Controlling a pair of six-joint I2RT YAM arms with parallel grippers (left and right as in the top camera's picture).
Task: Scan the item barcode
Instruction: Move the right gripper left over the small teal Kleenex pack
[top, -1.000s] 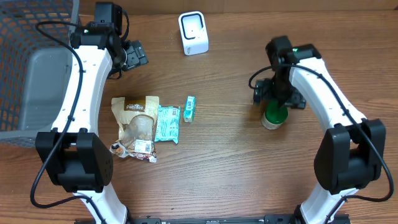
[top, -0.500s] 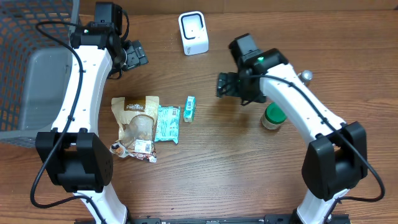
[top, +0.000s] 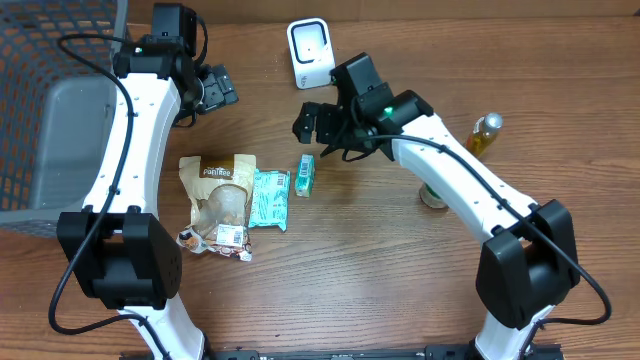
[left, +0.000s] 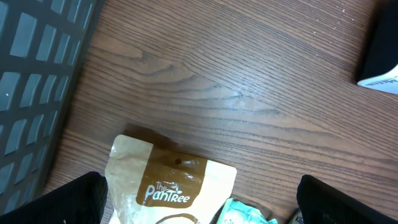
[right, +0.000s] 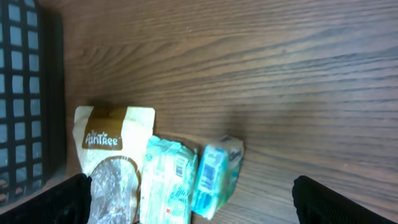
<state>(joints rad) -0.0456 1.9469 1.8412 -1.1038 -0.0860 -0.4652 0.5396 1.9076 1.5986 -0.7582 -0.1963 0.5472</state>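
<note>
Right hand (top: 309, 122) hovered wide and empty between scanner (top: 311, 53) and teal box (top: 305, 174); left hand (top: 221, 89), equally wide, hung near the basket (top: 40, 60) edge, wood tabletop (top: 380, 270) stretching between.

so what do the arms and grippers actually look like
The left arm and right arm have white shells, black joints and black cables looping alongside. The left gripper and right gripper are black; a green light glows near each wrist.

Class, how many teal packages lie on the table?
2. The flat packet lies beside the brown pouch, on its right; the small box lies right of that packet. The right arm covers some table, so another could be hidden.
</note>
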